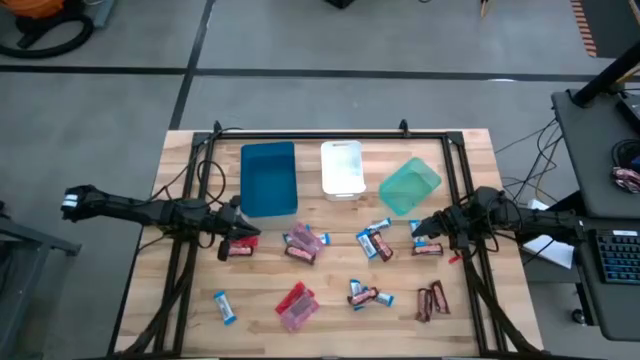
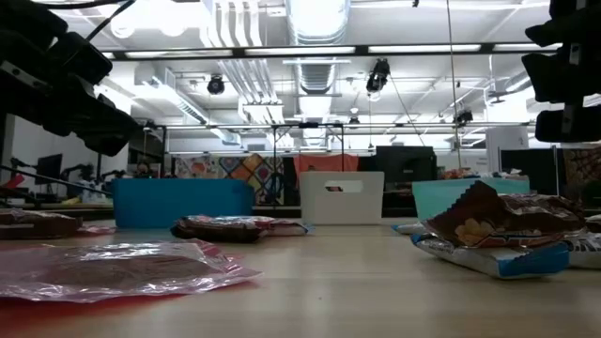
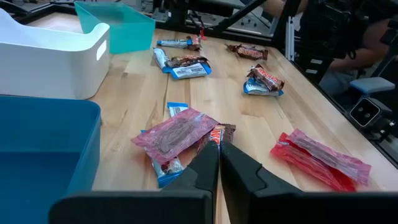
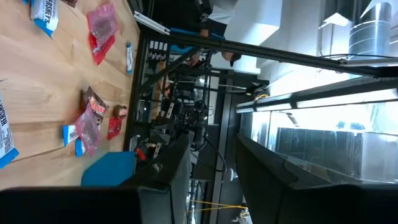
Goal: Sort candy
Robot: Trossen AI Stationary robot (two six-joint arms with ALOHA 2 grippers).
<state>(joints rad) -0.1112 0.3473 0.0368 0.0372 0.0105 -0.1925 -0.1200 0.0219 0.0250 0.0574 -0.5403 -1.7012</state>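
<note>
Claws over scattered candy (image 1: 372, 243) on a wooden tabletop (image 1: 190, 300).
Left claw (image 3: 219, 163) pressed fully together, empty, tips just short of a dark brown-red bar (image 3: 214, 135) tucked under a pink packet (image 3: 177, 132); in the high view hovering beside the blue tray (image 1: 268, 178), near a red piece (image 1: 240, 249). Right claw (image 4: 211, 160) parted partway, gripping nothing, turned sideways toward the room, parked near the green tray (image 1: 410, 186). From above only: full spread of pieces across the tabletop's middle and near half, with the white tray (image 1: 342, 168) between blue and green. From table height only: bright ceiling lights, ducts, and monitors behind the trays, a clear-wrapped packet (image 2: 122, 268) in the foreground. Left wrist view: a person seated at the far edge. Grey floor around the tabletop, a keyboard (image 1: 620, 255) off to the right.
</note>
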